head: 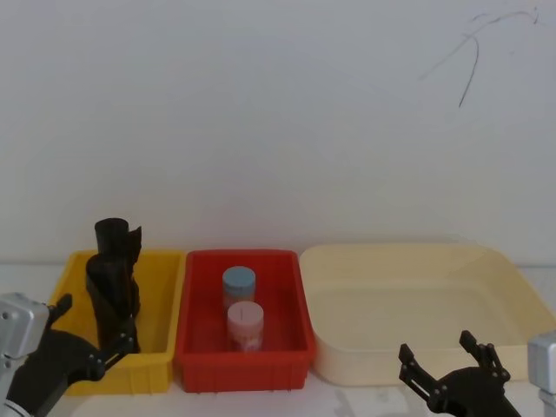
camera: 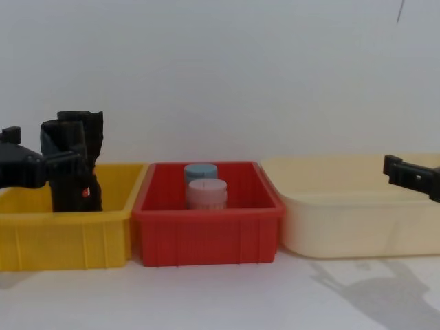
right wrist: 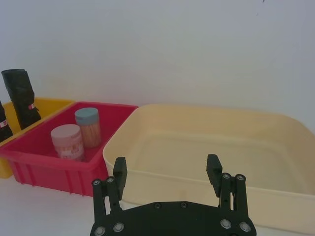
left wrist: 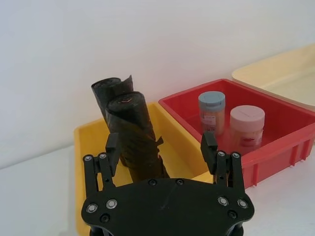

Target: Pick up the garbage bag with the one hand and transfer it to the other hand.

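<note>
Black roll standing in the bin, the pick-up just beginning

The garbage bag [left wrist: 137,142] is standing upright in the yellow bin [left wrist: 86,140], leaning against a second black roll [left wrist: 106,91] and showing a small red label on its side. The left gripper [left wrist: 160,142] is hovering at it with fingers spread wide, holding nothing. Next it probably needs to advance and close. The right gripper [right wrist: 166,163] is waiting, fingers wide, before the cream tub [right wrist: 197,114].

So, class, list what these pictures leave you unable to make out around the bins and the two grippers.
- Front garbage bag roll: lower end hidden behind the left gripper, left wrist view; whether they touch cannot be told.
- Rear roll: lower part hidden behind the front roll, head view.
- Pink-lidded jar: label print too small, head view.
- Right gripper: cut off by the right edge, chest view.
</note>
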